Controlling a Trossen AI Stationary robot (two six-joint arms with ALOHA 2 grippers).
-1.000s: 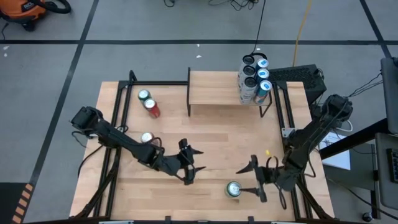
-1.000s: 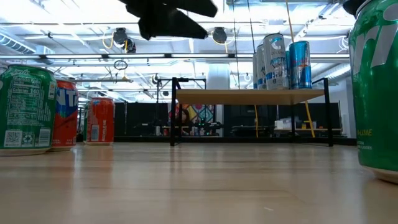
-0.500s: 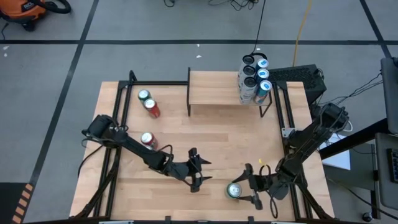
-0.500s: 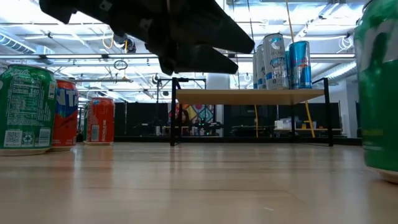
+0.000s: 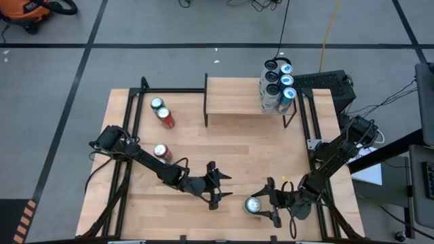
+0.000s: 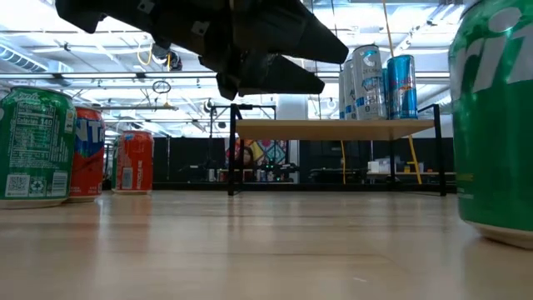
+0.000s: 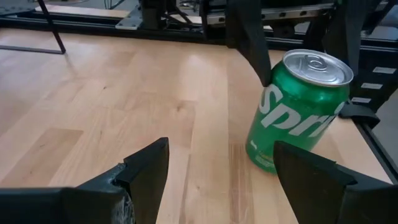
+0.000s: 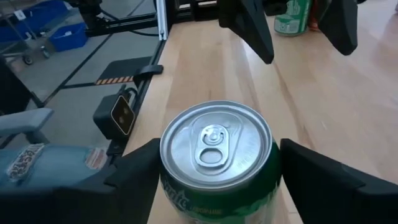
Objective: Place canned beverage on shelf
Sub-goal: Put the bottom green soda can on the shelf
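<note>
A green Sprite can (image 8: 214, 165) stands upright on the table near its front edge, right of centre (image 5: 254, 205). My right gripper (image 5: 271, 203) comes at it level from the table's right. It is open, with one finger on each side of the can just below the rim. My left gripper (image 5: 218, 190) hangs open a little above the table, to the can's left and pointing at it (image 7: 221, 162), with nothing between its fingers. The shelf (image 5: 241, 96) stands at the table's far edge and bears several tall cans (image 5: 278, 85) on its right end. My right gripper's near finger (image 8: 134, 171) looks to lie against the can's wall (image 8: 166, 186) just under the rim. A sliver of table shows between the far finger (image 8: 305, 168) and the can. The fingers come level from the table's right. The can stands upright on its base.
At the table's left stand a green can (image 5: 156, 104), a red can (image 5: 166, 118) and another can (image 5: 161, 152) beside my left arm. Black frame rails (image 5: 129, 135) run along both table sides. Bare wood lies between the grippers and the shelf.
My left gripper came down toward the table's right and near edge, then stopped. My right gripper sank and moved left, and its fingers now stand on either side of the green can. The can has slid slightly toward the table's left.
</note>
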